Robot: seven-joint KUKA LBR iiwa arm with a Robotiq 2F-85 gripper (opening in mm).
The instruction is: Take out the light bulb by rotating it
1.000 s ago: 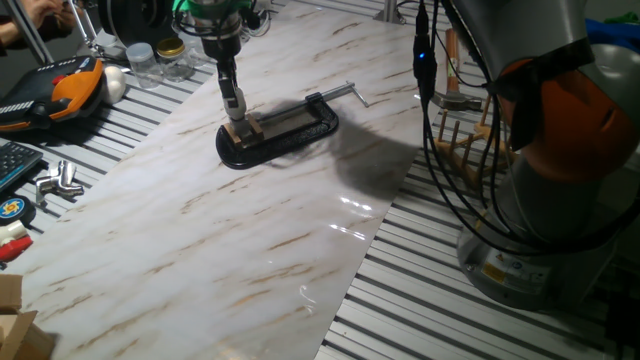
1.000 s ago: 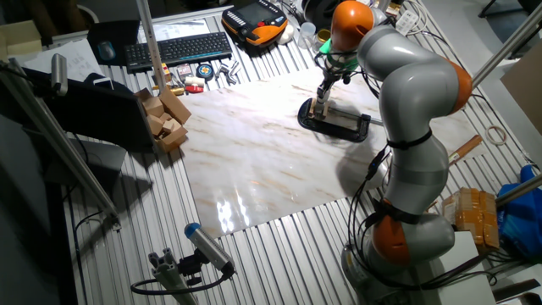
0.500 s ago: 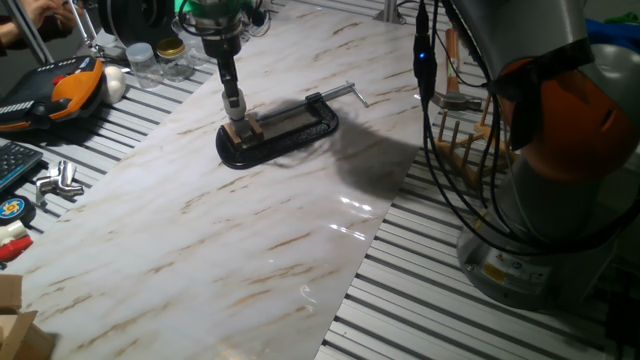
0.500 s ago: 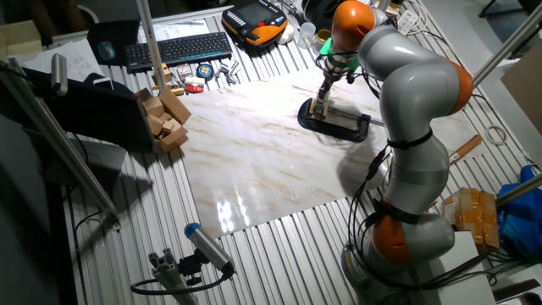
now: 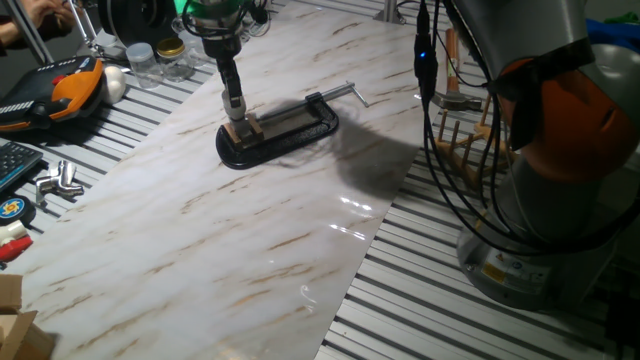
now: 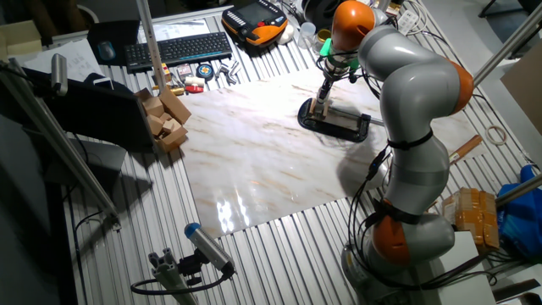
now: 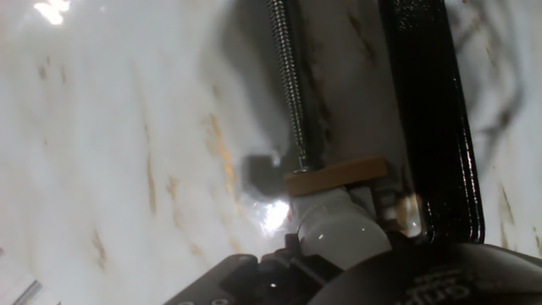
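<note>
The small frosted-white round light bulb [image 7: 343,230] sits at the near-left end of the black metal C-clamp [image 5: 290,128], which lies flat on the pale marble-patterned board [image 5: 250,220] towards its far side. In the hand view the bulb shows as a smooth, milky dome with a soft highlight, right under the camera; below it a pale collar meets a thin tan wooden block [image 7: 335,175], against which the clamp's threaded steel screw [image 7: 286,80] presses. Its grey base cannot be made out here.

Over the last second the gripper [image 5: 233,103] has stayed at the same height in the fixed view, its tip no higher above the wooden block than before, while the clamp and block have not shifted. With no lift, the bulb is still down at its seat, though whether it is fully free of the thread cannot be told.

The two fingers come straight down onto the bulb, and in the hand view the bulb sits tight against the gripper body; I judge the fingers clenched on it, since the bulb appears held at their tip. Far left, clear glass jars [image 5: 160,58] and an orange-and-black handheld pendant [image 5: 60,88] stand well apart from the clamp.
</note>
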